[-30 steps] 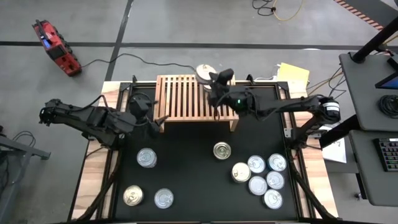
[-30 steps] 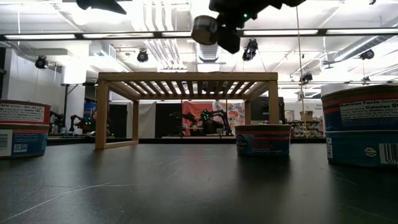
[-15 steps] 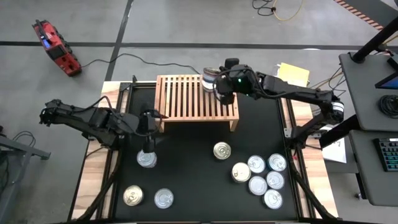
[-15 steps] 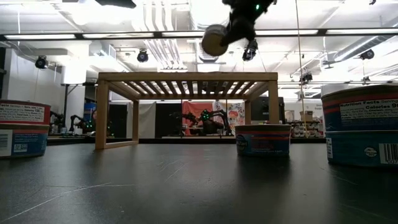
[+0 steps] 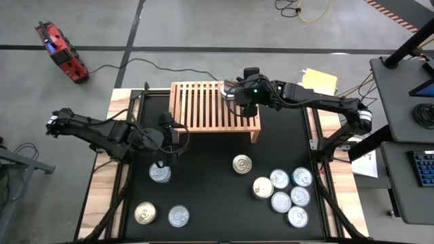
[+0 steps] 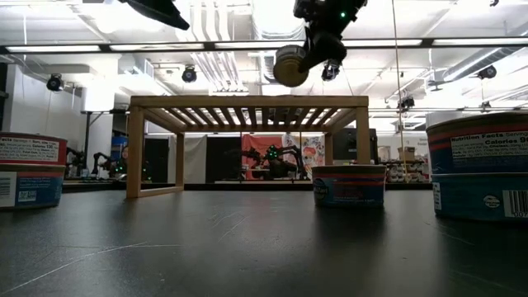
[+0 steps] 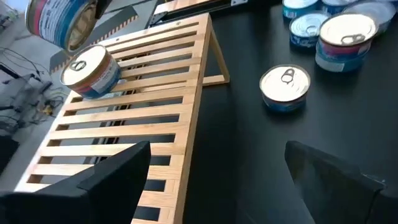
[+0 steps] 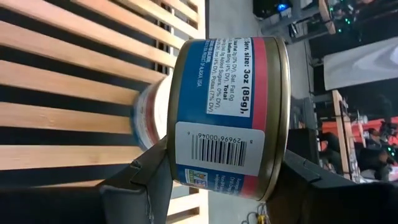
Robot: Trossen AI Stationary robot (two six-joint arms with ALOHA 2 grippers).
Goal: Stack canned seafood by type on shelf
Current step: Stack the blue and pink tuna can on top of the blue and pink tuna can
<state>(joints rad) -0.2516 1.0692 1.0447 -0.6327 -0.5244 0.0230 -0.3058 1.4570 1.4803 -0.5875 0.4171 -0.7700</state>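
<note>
One tin clamped in the right pincer above the shelf.

Held tilted on its side, the blue-and-red tin [image 8: 227,118] hangs in the right pincer [image 5: 239,95] over the far right end of the slatted wooden shelf [image 5: 203,108], where another tin [image 7: 91,71] already stands just below it. Left pincer [image 5: 165,146], fingers apart and holding nothing, hovers over a loose tin [image 5: 160,173] on the black counter [image 5: 210,196]; a cluster of six tins [image 5: 285,190] lies well apart from both.
</note>
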